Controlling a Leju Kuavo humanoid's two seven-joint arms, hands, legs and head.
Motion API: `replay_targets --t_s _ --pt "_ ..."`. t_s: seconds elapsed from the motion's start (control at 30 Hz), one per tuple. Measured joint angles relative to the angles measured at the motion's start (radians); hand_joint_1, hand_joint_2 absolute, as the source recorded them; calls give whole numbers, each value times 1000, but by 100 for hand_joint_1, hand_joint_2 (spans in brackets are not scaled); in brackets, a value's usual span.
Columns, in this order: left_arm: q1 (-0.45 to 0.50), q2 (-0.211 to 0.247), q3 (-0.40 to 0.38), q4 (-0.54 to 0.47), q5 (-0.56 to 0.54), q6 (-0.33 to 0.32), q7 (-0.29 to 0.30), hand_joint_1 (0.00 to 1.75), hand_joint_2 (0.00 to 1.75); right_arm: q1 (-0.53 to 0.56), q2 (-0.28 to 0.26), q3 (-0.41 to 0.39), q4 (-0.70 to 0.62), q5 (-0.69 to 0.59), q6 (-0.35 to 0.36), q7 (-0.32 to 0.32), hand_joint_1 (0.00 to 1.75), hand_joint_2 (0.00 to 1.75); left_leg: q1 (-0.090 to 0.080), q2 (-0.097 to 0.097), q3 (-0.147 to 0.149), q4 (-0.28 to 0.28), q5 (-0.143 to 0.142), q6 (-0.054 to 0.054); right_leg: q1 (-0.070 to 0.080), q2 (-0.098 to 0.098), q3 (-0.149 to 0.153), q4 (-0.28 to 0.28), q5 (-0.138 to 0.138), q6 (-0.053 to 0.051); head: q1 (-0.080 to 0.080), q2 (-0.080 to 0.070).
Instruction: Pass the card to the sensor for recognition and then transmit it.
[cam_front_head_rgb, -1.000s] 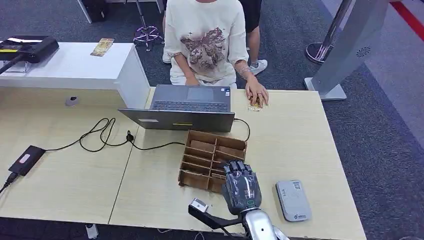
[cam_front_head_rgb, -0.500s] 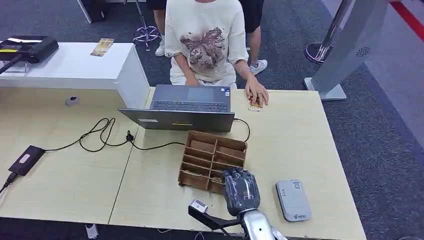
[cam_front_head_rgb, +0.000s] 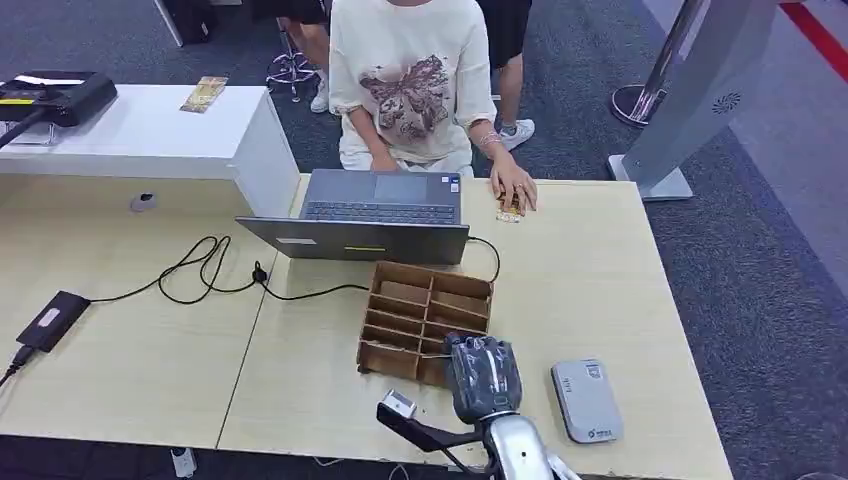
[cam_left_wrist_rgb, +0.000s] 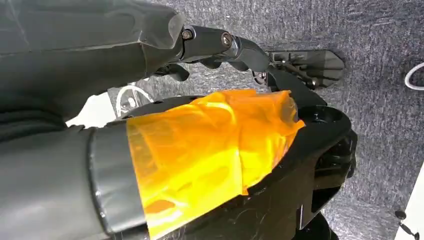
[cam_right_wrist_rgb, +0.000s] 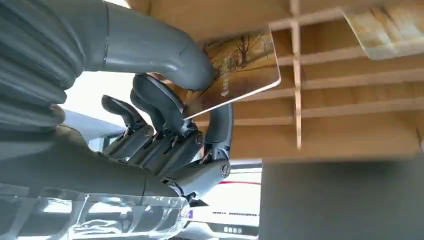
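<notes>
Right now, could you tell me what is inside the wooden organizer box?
The wooden organizer box holds one card, while the right hand pinches another card there. That hand hides the near compartments.

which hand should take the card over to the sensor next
Right. The right robot hand already pinches the card at the wooden organizer, with the grey sensor just beside it. The left robot hand hangs over the floor.
</notes>
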Motion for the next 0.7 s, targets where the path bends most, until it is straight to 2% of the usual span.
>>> replay_targets --t_s 0.27,0.43,0.53,0.63,0.7 --pt "1 1 0 0 0 -1 -7 0 0 5 -9 -47 -84 -243 -8 -147 175 175 0 0 0 0 0 0 0 0 0 0 0 0 0 0" --pt "2 2 6 0 2 -7 -14 0 0 40 -56 -74 -191 -525 111 -285 175 175 0 0 0 0 0 0 0 0 -1 0 0 0 0 0" --pt "3 5 7 0 2 -13 -16 0 0 70 -106 -98 -270 -702 181 -384 175 175 0 0 -1 0 0 0 0 0 -1 -1 0 0 0 0" --pt "4 8 8 0 0 -14 -16 0 0 95 -153 -130 -352 -827 237 -465 175 175 0 0 -1 0 0 0 0 0 -1 -1 0 0 0 0" --pt "4 10 8 0 -3 -14 -16 0 0 94 -175 -153 -397 -868 258 -495 175 175 0 0 0 0 0 0 0 0 0 -1 0 0 0 0"
